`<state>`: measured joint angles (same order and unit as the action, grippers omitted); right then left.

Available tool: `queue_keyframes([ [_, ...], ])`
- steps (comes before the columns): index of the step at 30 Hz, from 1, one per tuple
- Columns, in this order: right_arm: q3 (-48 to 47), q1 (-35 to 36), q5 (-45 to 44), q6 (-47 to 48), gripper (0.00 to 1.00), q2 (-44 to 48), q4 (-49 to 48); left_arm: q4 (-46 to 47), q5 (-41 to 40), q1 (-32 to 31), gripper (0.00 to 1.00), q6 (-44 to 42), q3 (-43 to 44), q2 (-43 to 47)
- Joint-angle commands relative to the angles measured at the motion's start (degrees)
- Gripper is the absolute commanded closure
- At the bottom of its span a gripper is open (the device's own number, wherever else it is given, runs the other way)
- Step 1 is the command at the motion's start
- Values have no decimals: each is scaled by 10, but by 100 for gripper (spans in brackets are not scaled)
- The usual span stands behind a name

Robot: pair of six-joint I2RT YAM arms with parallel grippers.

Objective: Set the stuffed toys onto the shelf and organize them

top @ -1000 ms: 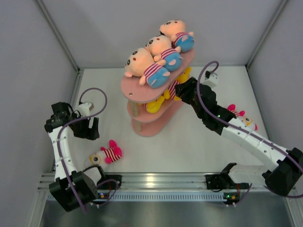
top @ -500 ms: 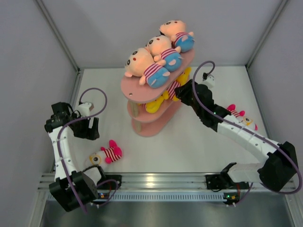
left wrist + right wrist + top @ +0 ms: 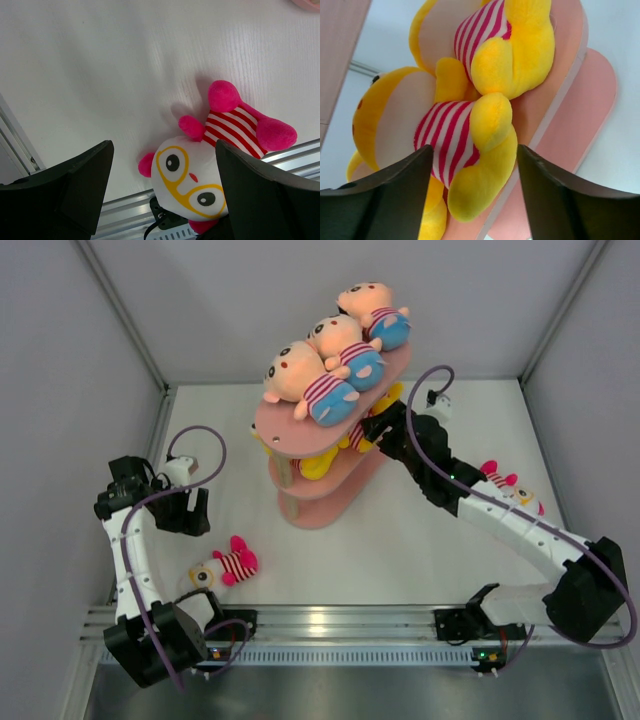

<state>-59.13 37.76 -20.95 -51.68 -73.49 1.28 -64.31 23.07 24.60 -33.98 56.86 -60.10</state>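
Observation:
The salmon-pink shelf (image 3: 322, 502) stands mid-table. Three peach-headed dolls (image 3: 325, 365) lie in a row on its top tier. Three yellow animals in striped shirts (image 3: 330, 458) lie on the middle tier; in the right wrist view they (image 3: 470, 125) fill the frame. My right gripper (image 3: 378, 428) is open at that tier's right end, its jaws either side of a yellow leg (image 3: 479, 195) without closing on it. A pink white-faced toy with yellow glasses (image 3: 226, 566) lies on the table. My left gripper (image 3: 186, 512) hovers open above it (image 3: 200, 172).
Another pink striped toy (image 3: 508, 486) lies on the table at the right, partly behind my right arm. A metal rail (image 3: 340, 622) runs along the near edge. Grey walls enclose the table on three sides.
My right gripper has pushed further in toward the middle tier, and the yellow animals have slid left along it. The left arm and the pink toy have not moved.

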Motion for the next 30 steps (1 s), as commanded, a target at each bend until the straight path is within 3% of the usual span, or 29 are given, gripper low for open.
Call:
queue_keyframes([
  [1, -8, 4, -37, 15, 28, 44, 17, 9, 8, 1, 11, -1, -5, 10],
  [11, 3, -9, -40, 92, 27, 143, 77, 9, 43, 0, 11, -3, 11, 8],
  [17, 53, 37, 154, 184, 33, 142, -104, 79, 56, -32, 17, 67, 73, -42],
  [22, 49, 161, 149, 321, 32, 84, -190, 124, -29, -116, 17, 109, 85, -65],
  [30, 63, 194, 95, 370, 33, 26, -284, 124, -37, -125, 15, 114, 66, -47],
])
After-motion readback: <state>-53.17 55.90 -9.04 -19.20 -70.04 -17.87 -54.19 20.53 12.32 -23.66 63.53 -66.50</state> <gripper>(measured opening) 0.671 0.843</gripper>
